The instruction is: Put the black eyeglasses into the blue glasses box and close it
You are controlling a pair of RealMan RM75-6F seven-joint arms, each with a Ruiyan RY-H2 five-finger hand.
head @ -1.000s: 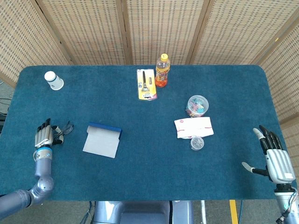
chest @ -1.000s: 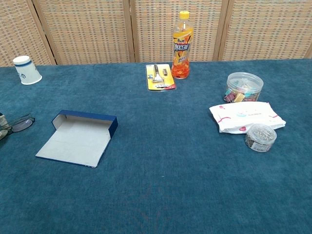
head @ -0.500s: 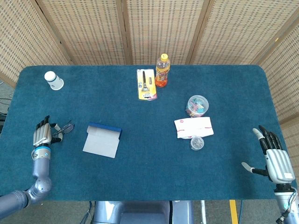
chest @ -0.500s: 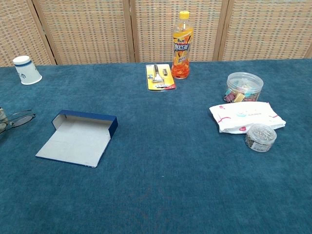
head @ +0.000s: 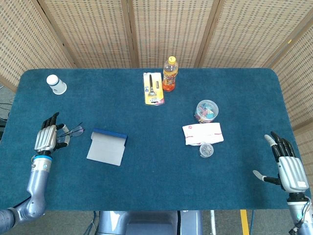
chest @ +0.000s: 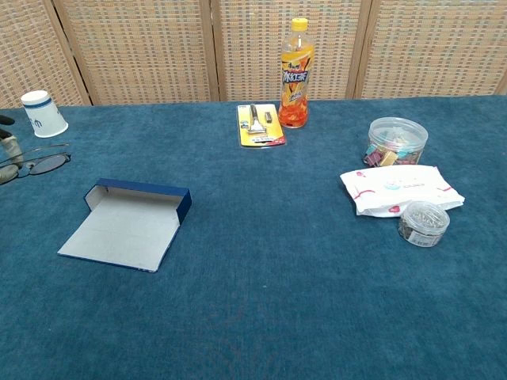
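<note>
My left hand is at the table's left side and holds the black eyeglasses, which stick out to its right above the cloth. In the chest view the eyeglasses show at the left edge with only a bit of the left hand visible. The blue glasses box lies open just right of them, lid flat, pale inside facing up; it shows as the box in the chest view. My right hand hangs open off the table's right front corner, empty.
A white paper cup stands at the back left. An orange drink bottle stands and a yellow blister pack lies at the back middle. A clear jar of clips, a wipes pack and a small round tin sit right of centre.
My left hand has lifted the eyeglasses and carried them up and to the right, closer to the open box. The right hand has stayed still.
</note>
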